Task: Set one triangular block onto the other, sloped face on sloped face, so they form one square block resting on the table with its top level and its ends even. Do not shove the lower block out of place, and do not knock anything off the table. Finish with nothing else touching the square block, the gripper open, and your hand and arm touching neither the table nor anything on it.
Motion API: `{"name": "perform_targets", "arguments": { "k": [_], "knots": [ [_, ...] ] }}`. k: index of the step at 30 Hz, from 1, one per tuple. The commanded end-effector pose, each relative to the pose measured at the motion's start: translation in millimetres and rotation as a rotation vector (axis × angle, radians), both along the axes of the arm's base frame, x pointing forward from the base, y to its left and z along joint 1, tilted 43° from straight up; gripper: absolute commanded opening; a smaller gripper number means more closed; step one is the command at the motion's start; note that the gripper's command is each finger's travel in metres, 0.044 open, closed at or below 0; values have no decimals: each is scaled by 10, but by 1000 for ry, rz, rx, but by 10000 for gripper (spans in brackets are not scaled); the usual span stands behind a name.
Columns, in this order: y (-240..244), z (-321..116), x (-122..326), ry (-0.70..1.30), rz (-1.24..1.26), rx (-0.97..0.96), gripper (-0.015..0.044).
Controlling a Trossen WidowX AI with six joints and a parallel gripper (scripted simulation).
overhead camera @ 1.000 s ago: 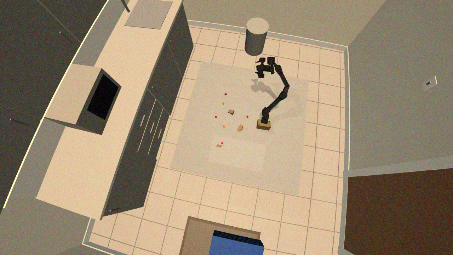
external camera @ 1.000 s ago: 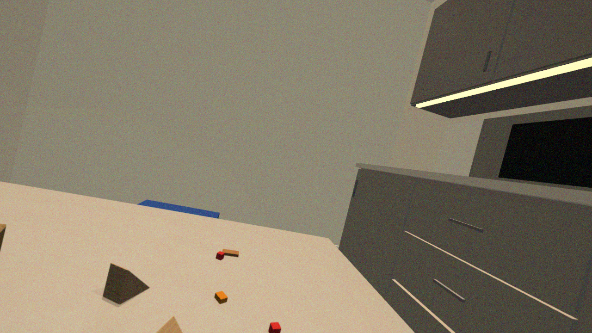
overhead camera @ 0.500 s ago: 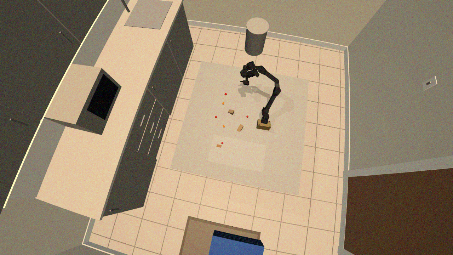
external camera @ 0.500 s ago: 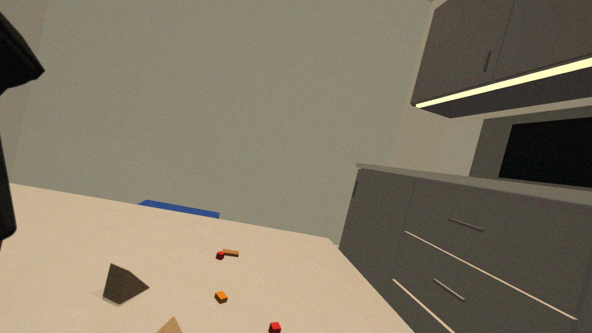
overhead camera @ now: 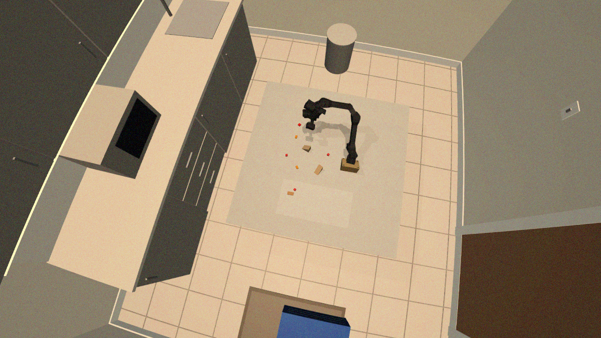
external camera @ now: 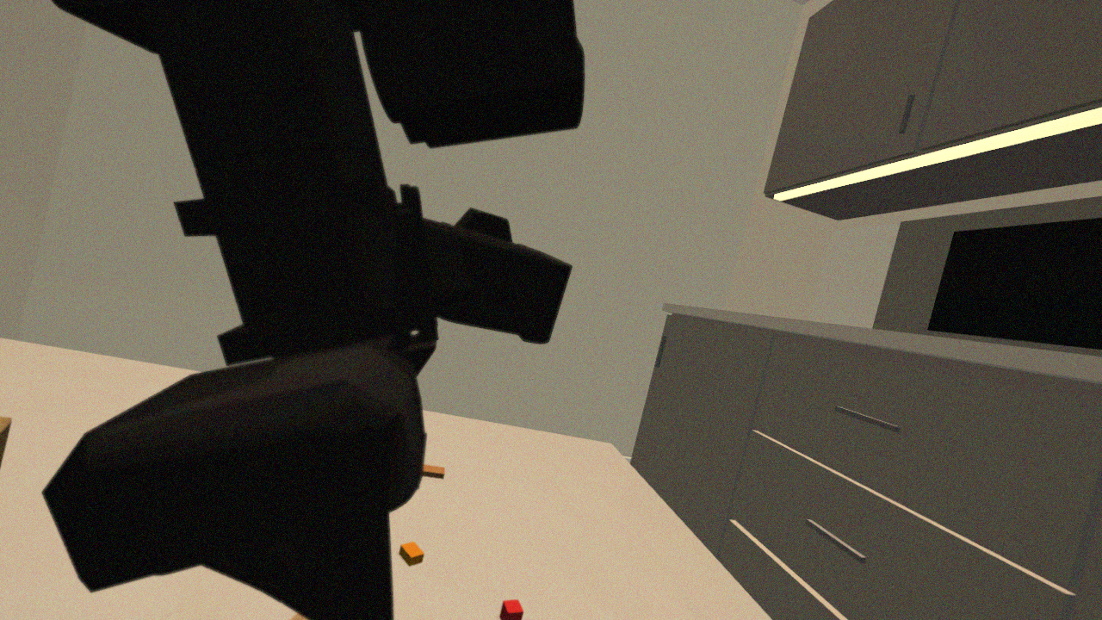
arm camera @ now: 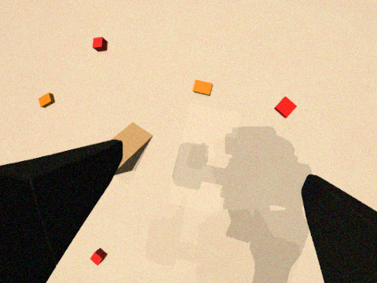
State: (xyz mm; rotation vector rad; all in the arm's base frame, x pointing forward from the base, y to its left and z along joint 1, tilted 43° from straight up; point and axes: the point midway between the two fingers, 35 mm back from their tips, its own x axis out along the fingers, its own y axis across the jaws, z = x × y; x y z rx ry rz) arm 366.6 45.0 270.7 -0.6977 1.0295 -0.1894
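Observation:
Two tan triangular blocks lie apart on the table (overhead camera: 373,210). One block (overhead camera: 306,148) (arm camera: 135,137) lies nearer the arm's hand, and the left finger covers part of it in the wrist view. The other block (overhead camera: 318,169) lies closer to the arm's base and is not seen in the wrist view. My gripper (arm camera: 213,166) is open and empty, pointing down high above the table, with its shadow between the fingers. In the exterior view the dark arm and hand hide much of the table.
Red cubes (overhead camera: 299,124) (arm camera: 285,107) and orange pieces (overhead camera: 296,136) (arm camera: 203,87) lie scattered around the blocks. One red cube (overhead camera: 328,154) (arm camera: 98,256) lies between the blocks and the arm's base (overhead camera: 349,165). A small flat brick (overhead camera: 290,193) (external camera: 434,471) lies farther off beside another red cube (overhead camera: 294,189).

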Motion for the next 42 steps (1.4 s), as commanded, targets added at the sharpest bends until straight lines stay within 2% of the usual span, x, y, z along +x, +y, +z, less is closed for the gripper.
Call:
{"name": "perform_targets", "arguments": {
  "k": [1,12,42],
  "knots": [
    [189,-677,23,62,-214,33,440],
    [388,-1610,-153,57,-564,-14,440],
    [183,-1851,-81,57,-566,-13,440]
  ]
}}
